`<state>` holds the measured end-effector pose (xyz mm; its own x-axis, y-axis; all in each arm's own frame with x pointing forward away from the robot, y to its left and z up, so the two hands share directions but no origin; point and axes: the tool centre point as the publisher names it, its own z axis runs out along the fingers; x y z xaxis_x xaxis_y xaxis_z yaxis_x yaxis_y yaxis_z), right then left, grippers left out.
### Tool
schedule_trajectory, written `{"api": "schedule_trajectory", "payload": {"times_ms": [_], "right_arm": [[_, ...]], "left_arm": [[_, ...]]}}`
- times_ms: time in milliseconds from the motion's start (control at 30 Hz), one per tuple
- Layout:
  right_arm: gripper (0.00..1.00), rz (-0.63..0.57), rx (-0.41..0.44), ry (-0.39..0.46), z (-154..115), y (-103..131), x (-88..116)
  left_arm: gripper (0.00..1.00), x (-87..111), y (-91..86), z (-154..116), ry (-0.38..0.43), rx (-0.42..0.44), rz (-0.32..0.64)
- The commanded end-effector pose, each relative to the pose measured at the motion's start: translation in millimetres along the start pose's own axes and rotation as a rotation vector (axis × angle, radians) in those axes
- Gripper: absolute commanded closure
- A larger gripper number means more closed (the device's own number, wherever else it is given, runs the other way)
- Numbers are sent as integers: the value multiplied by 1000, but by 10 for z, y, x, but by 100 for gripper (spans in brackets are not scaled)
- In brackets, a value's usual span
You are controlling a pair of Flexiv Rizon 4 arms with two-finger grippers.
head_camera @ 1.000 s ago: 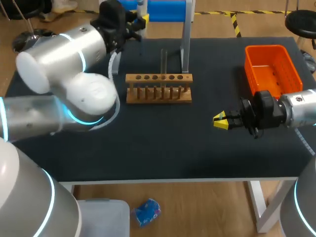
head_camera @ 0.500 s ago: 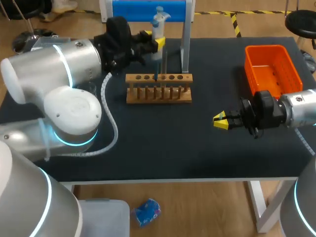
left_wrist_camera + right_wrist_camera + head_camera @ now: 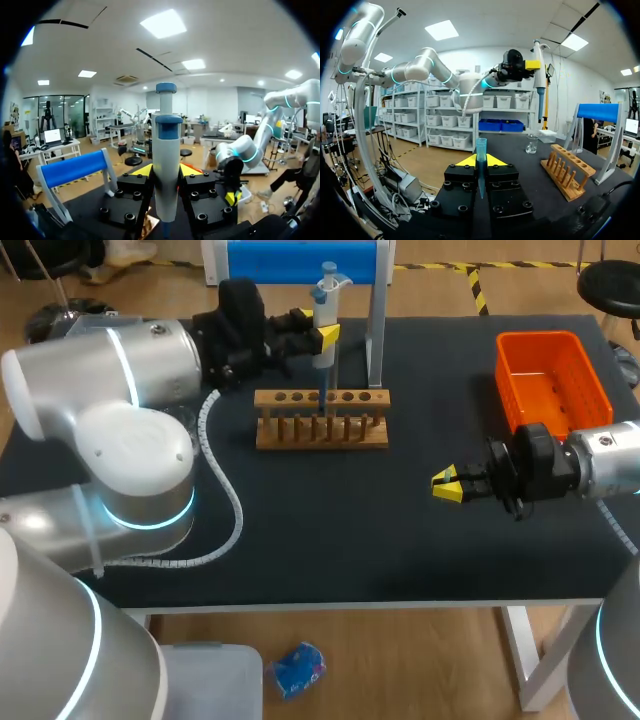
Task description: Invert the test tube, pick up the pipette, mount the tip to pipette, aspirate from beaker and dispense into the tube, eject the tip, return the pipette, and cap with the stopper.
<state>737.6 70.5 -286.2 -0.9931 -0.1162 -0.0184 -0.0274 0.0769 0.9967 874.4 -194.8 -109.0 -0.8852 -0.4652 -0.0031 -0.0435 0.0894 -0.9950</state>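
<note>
Pipette stands upright in the left jaws, which are closed on its body from both sides. Its lower end is in the air, higher than the wooden rack. Right jaws, low over the desk near the orange bin, clamp a blue tip.

Bare table lies open across the lower middle of the frame. The left arm fills the left side. At upper middle the rack, the stand post and the left gripper clamping the pipette crowd together. The orange basket blocks the upper right. Below it the right gripper grips a tip.
</note>
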Motion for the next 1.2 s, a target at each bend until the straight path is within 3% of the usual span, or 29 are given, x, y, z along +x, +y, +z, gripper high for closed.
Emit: {"api": "schedule_trajectory", "payload": {"times_ms": [33, 100, 467, 1200], "right_arm": [[100, 0, 2, 0, -5, 5, 8], [100, 0, 2, 0, -5, 5, 8], [100, 0, 2, 0, -5, 5, 8], [100, 0, 2, 0, -5, 5, 8]], "left_arm": [[100, -34, 24, -48, 139, 32, 2], [100, -34, 24, -48, 139, 32, 2], [100, 450, -25, 283, 184, -5, 20], [100, 1034, -394, 365, 228, 6, 42]]}}
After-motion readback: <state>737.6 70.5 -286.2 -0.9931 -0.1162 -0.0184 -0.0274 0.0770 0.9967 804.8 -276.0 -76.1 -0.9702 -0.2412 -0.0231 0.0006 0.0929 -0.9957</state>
